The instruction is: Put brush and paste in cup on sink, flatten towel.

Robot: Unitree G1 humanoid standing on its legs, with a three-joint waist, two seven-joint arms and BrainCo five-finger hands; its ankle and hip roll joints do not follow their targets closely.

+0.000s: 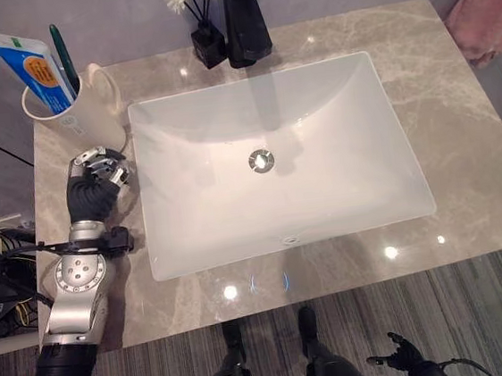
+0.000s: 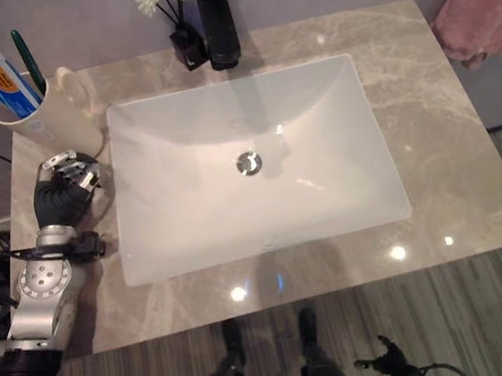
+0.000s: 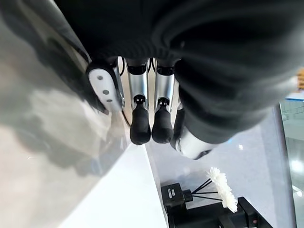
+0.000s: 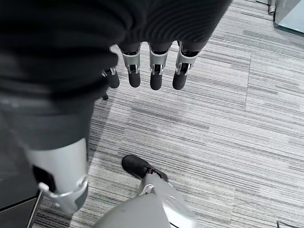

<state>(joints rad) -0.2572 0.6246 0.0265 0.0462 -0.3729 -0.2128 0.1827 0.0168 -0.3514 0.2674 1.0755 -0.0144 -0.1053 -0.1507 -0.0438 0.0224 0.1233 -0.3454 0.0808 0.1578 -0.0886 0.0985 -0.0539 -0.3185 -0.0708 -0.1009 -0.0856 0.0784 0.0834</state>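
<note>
Toothbrush (image 1: pixel 60 54) and toothpaste (image 1: pixel 30 67): upright in white cup (image 1: pixel 81 111) at countertop (image 1: pixel 460 121) rear left corner, beside basin (image 1: pixel 275 163). Left hand (image 1: pixel 97 173): on counter just below cup — fingers (image 3: pixel 140 128) curled, nothing grasped. Right hand (image 4: pixel 147 71): low over striped floor (image 4: pixel 237 133), fingers relaxed, empty. Pink towel (image 1: pixel 488 10): bunched at far right.

Cream cup (image 1: pixel 81 107), blue paste (image 1: pixel 30 67), green brush (image 1: pixel 63 55), pink towel (image 1: pixel 488 10).
</note>
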